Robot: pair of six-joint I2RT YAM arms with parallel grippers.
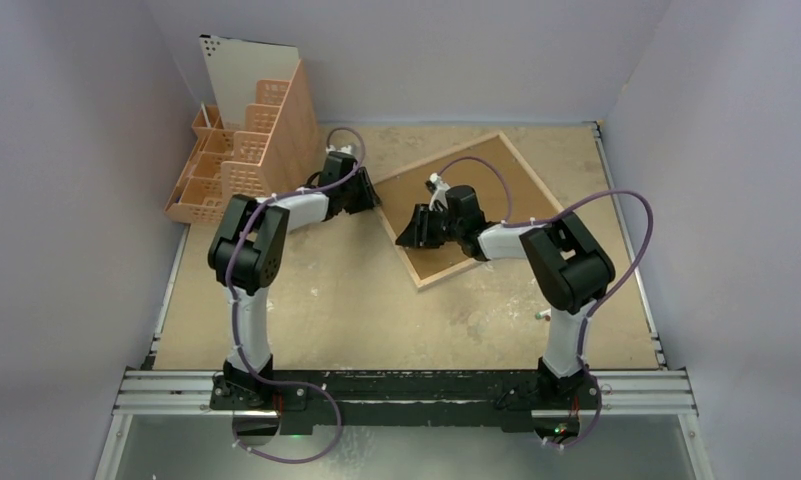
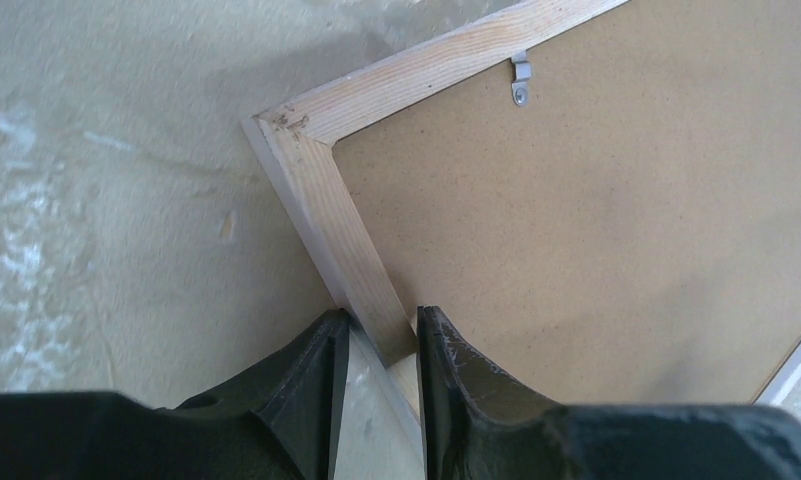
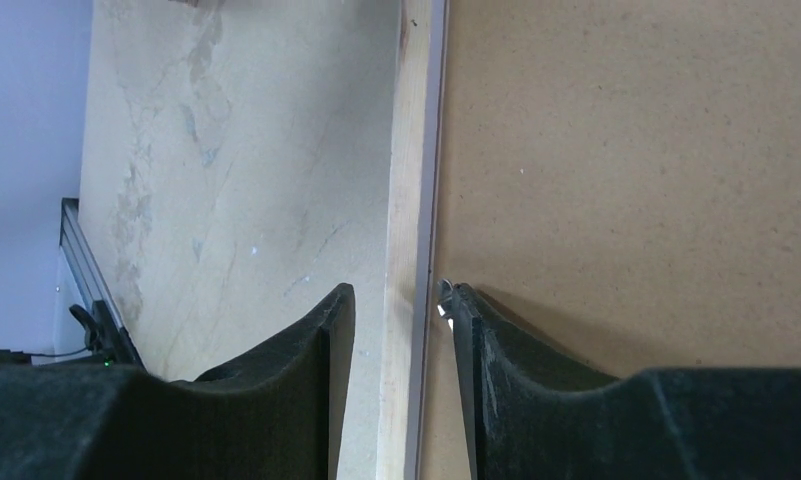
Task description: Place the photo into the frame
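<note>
Near the far edge of the tabletop (image 1: pixel 376 300), the left gripper (image 2: pixel 381 318) clamps the rim of the face-down frame (image 2: pixel 316 190), and the right gripper (image 3: pixel 399 292) loosely straddles it, likely for lifting.

Seen from above, both arms rise from their bases toward 12 o'clock and fold at the elbow. The left forearm runs toward 2 o'clock, and the left gripper (image 2: pixel 381 320) tips downward with its jaws pinched on the rim of the frame (image 2: pixel 321 190). The right forearm runs toward 10 o'clock. The right gripper (image 3: pixel 396 295) straddles that rim, one finger against it and the other just clear.
</note>
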